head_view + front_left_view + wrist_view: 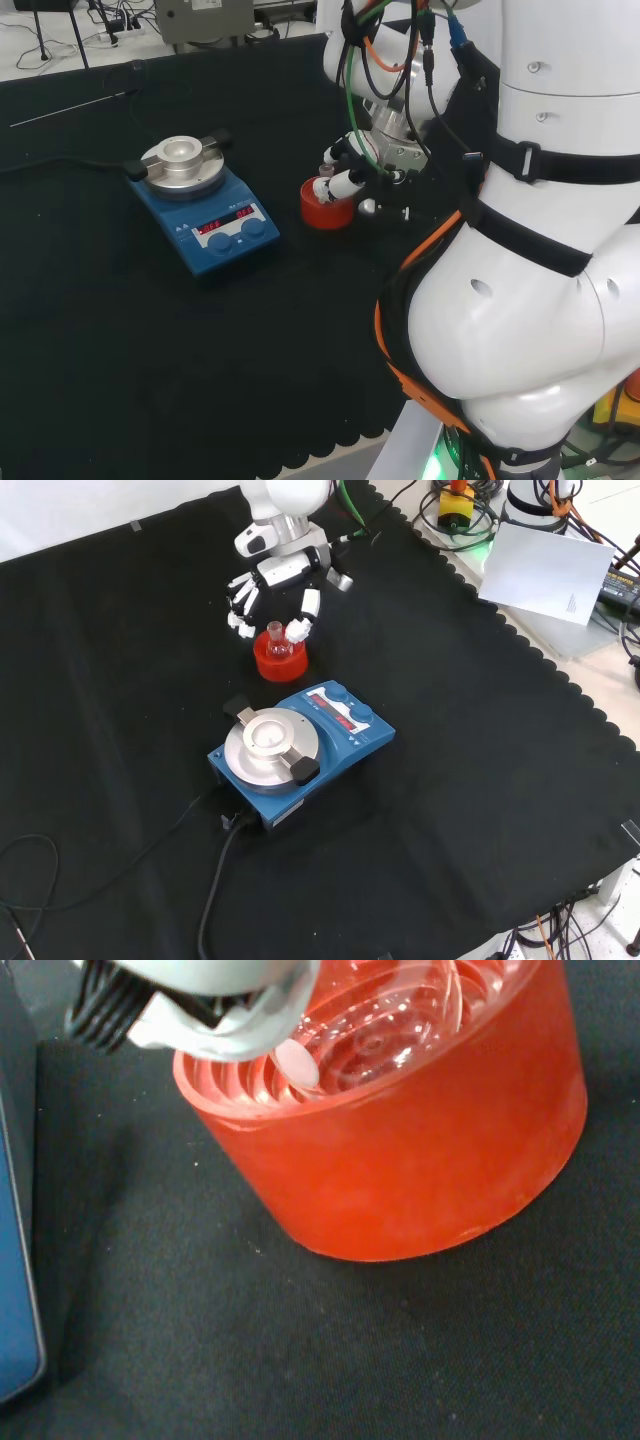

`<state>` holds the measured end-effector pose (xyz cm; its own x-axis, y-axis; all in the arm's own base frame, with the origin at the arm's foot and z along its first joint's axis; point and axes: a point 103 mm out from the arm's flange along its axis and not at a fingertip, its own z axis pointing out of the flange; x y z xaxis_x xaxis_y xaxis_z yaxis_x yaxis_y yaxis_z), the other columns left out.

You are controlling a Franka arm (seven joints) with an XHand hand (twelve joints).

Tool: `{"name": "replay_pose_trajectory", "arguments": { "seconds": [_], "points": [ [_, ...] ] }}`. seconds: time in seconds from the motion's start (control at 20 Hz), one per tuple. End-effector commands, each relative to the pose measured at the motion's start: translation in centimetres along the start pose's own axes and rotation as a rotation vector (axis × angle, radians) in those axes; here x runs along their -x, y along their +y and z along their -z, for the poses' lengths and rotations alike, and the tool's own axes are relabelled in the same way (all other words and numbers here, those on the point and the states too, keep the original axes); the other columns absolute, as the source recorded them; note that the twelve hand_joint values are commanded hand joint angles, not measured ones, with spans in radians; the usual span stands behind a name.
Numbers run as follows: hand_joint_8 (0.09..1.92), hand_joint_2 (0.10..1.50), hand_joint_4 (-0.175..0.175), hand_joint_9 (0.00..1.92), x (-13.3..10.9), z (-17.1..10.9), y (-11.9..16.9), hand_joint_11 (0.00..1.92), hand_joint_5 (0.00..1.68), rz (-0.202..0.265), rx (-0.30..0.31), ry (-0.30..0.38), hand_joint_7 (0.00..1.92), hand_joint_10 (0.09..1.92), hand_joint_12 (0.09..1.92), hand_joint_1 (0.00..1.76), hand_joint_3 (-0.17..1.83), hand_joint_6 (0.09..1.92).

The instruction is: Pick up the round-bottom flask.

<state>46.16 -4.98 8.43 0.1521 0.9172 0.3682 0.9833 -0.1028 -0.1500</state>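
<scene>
Red ribbed stand [277,662] (flask's seat) holds the round-bottom flask [278,643]; my robot hand [270,595] hovers unclenched around its neck, so grasp and lift remain.

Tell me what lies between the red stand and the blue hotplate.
Nothing: in the front view bare black cloth separates the red stand from the blue hotplate; the head view shows the same gap.

no text can be read; the blue stirrer plate [205,205] shows red lit digits on its front panel, too small to tell.
</scene>
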Motion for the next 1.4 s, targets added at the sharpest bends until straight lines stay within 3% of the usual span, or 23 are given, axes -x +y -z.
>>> {"name": "replay_pose_trajectory", "arguments": {
  "seconds": [0.05,0.5,1.25,1.35,1.4],
  "points": [
    [0.67,0.59,-0.060,0.47,-0.1,0.0,0.3,0.00,0.63,0.001,0.015,-0.004,0.32,0.69,1.39,0.93,0.64,0.62],
    [0.68,0.60,-0.076,0.48,-0.2,0.1,0.3,0.00,0.73,0.001,0.029,-0.002,0.33,0.69,1.40,0.93,0.65,0.78],
    [0.68,0.69,-0.103,0.54,-0.9,0.3,0.3,0.07,0.89,0.007,0.062,-0.005,0.39,0.68,1.39,0.92,0.66,0.84],
    [0.68,0.82,0.066,0.57,-1.1,0.3,0.2,0.10,0.99,0.007,0.080,-0.010,0.43,0.67,1.38,1.00,0.48,0.92],
    [0.67,0.83,0.092,0.60,-1.1,0.4,0.2,0.13,1.03,0.005,0.089,-0.016,0.46,0.65,1.37,1.04,0.49,0.94]
  ]
}}
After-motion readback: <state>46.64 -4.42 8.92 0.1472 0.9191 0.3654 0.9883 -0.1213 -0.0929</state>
